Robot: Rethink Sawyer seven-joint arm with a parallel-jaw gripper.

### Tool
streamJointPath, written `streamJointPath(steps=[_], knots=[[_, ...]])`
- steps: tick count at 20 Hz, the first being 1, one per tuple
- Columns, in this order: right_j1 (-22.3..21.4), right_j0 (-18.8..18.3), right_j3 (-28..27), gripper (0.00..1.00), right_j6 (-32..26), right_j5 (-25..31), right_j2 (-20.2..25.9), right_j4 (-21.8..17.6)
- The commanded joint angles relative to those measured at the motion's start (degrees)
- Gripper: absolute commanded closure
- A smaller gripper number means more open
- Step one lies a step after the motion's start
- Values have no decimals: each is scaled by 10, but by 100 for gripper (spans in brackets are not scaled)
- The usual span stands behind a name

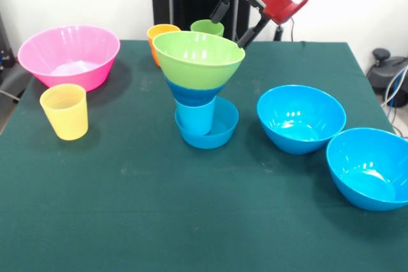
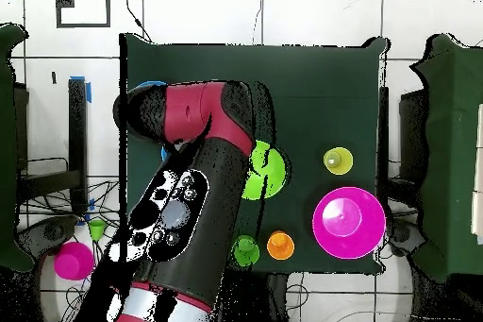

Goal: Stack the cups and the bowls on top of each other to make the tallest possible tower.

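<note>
The tower stands mid-table: a small blue bowl (image 1: 223, 128) at the base, a light blue cup (image 1: 196, 118) in it, a blue bowl (image 1: 191, 92) on the cup and the lime green bowl (image 1: 199, 58) on top. My gripper (image 1: 227, 32) hangs open and empty just behind the lime bowl's far right rim, its black fingers (image 1: 221, 8) spread. The pink bowl (image 1: 69, 55) sits at the far left, with the yellow cup (image 1: 65, 111) in front of it. The orange cup (image 1: 159, 33) and green cup (image 1: 208, 27) stand behind the tower. In the overhead view the arm hides the gripper.
Two large blue bowls (image 1: 301, 118) (image 1: 370, 167) sit side by side on the right. The table (image 1: 191, 221) is covered in dark green cloth. In the overhead view the lime bowl (image 2: 267, 173), yellow cup (image 2: 338, 160), pink bowl (image 2: 349, 222), orange cup (image 2: 280, 245) and green cup (image 2: 247, 250) show.
</note>
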Motion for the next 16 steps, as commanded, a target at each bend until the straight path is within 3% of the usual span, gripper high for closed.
streamJointPath(steps=[1,11,16], knots=[[38,3,22,0,55,-43,27,-36],[45,35,-17,0,65,-41,-37,-92],[50,35,-20,0,71,-59,-44,-101]])
